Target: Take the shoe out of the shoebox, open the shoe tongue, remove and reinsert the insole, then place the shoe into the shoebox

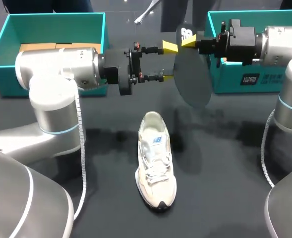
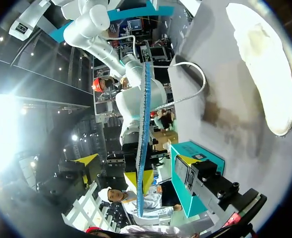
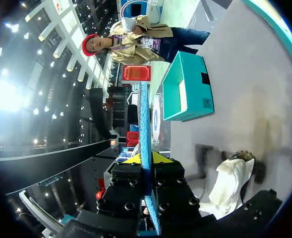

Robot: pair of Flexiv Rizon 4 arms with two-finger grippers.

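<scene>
Above the dark table, our right end effector is clamped on the top end of the flat dark-grey insole; our left end effector gapes astride its edge, and the white lace-up sneaker lies below, toe toward us

Dark, matte table seen from above, with soft grey shadows around its centre. At about 10 o'clock, near the far edge, lies tan cardboard (flat pieces, their exact number hard to make out).
</scene>
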